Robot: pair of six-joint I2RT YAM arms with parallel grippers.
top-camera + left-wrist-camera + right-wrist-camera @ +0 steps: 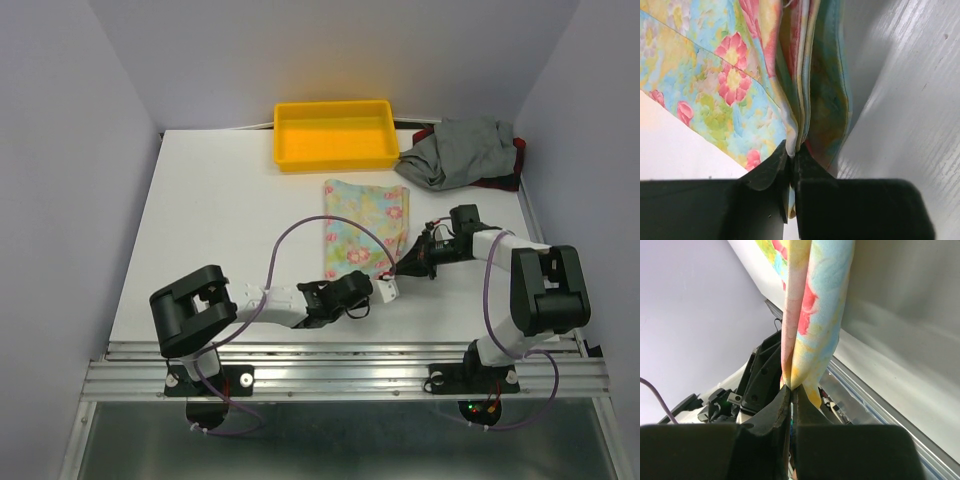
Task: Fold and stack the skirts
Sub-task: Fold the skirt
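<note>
Left end effector [792, 157] and right end effector [791, 391] both pinch the floral skirt [365, 225] at its near-right corner, so lift in sync, keep hem taut, land edges flush.

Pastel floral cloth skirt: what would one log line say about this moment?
pastel floral cloth skirt: near corner pinched | left claw: shut on skirt | right claw: shut on skirt | plain grey cloth skirt: heaped, untouched
</note>
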